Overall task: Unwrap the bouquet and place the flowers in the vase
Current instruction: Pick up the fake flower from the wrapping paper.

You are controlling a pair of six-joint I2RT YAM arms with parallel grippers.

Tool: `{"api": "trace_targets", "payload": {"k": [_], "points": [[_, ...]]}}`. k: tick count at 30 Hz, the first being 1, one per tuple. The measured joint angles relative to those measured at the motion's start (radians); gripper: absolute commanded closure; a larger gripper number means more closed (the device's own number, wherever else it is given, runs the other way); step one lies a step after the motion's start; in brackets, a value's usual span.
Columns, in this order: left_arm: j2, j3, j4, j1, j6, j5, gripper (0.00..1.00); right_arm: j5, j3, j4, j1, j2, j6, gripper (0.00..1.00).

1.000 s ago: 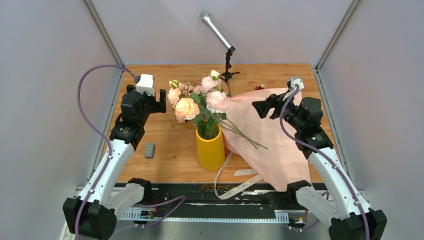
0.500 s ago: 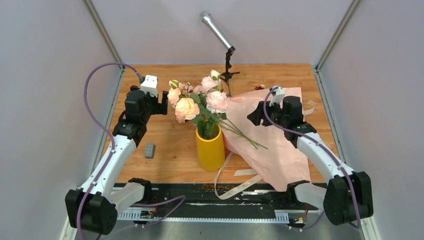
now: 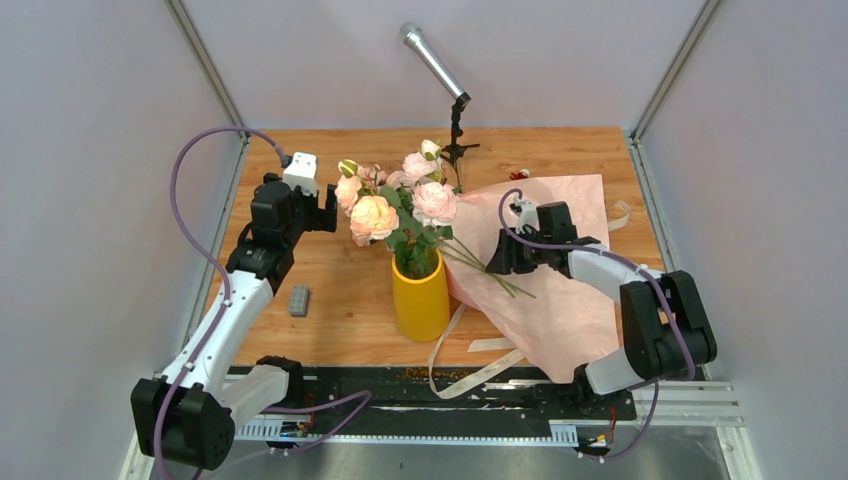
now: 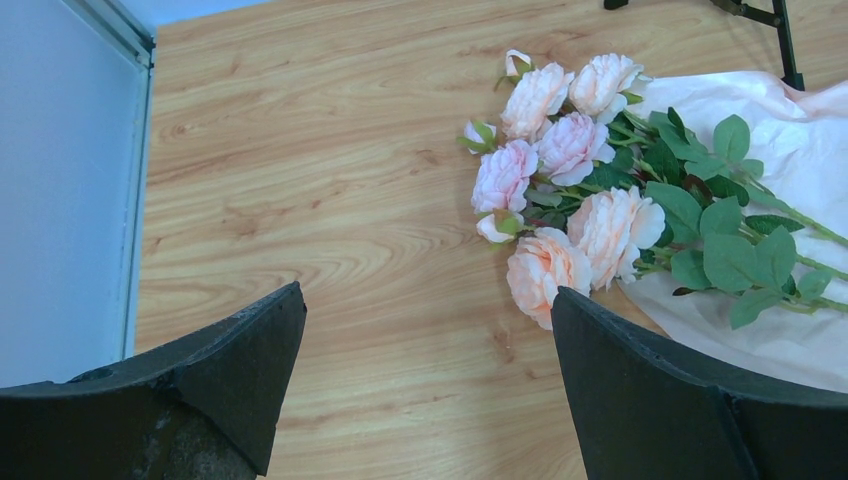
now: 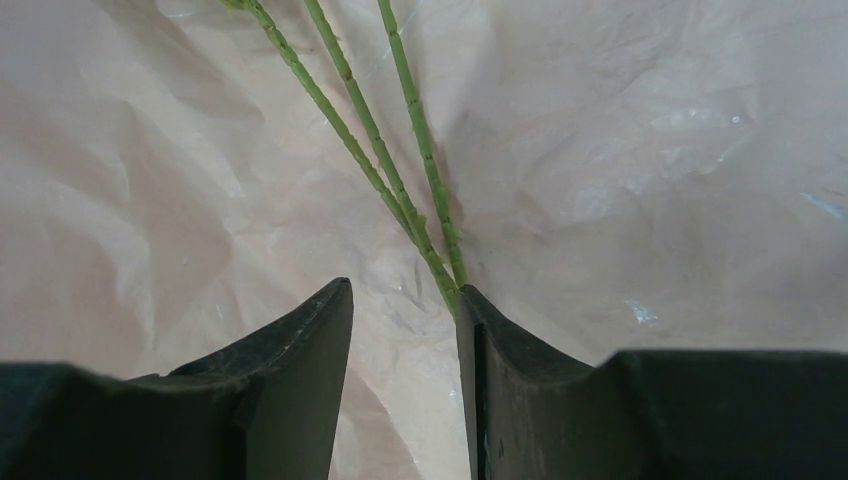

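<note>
Flowers (image 3: 398,200), pink and peach roses with green leaves, stand in the yellow vase (image 3: 421,298) in the middle of the table (image 3: 340,290). Three thin green stems (image 5: 385,170) lie across the spread pink paper (image 3: 565,310). They pass under one finger of the part-open right claw (image 5: 400,295), ungripped. Left claw (image 4: 425,295) hangs released beside the blooms.

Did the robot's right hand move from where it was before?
Yes. The right gripper moved down and slightly left in the top view, closer to the yellow vase, and now hangs low over the green stems on the pink paper.
</note>
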Motion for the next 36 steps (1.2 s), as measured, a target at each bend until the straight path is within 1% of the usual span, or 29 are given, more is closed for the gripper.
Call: {"api": "trace_targets", "payload": {"k": [4, 17, 23, 24, 27, 28, 32, 36], "points": [[0.0, 0.0, 0.0, 0.0, 0.0, 0.001, 0.0, 0.007, 0.004, 0.006, 0.018, 0.033, -0.006, 0.61], [0.0, 0.0, 0.0, 0.0, 0.001, 0.0, 0.0, 0.077, 0.048, 0.08, 0.089, 0.147, -0.03, 0.62], [0.0, 0.0, 0.0, 0.0, 0.001, 0.0, 0.0, 0.12, 0.079, 0.097, 0.123, 0.185, -0.06, 0.67], [0.0, 0.0, 0.0, 0.0, 0.001, 0.0, 0.0, 0.13, 0.082, 0.101, 0.129, 0.187, -0.065, 0.68], [0.0, 0.0, 0.0, 0.0, 0.001, 0.0, 0.0, 0.161, 0.083, 0.108, 0.144, 0.187, -0.087, 0.84], [0.0, 0.0, 0.0, 0.0, 0.001, 0.0, 0.0, 0.172, 0.083, 0.111, 0.15, 0.187, -0.093, 0.88], [-0.008, 0.0, 0.0, 0.0, 0.001, 0.0, 0.0, 0.174, 0.083, 0.122, 0.156, 0.181, -0.117, 1.0], [-0.024, 0.0, 0.0, 0.0, 0.001, 0.0, 0.0, 0.162, 0.079, 0.122, 0.163, 0.123, -0.121, 1.0]]}}
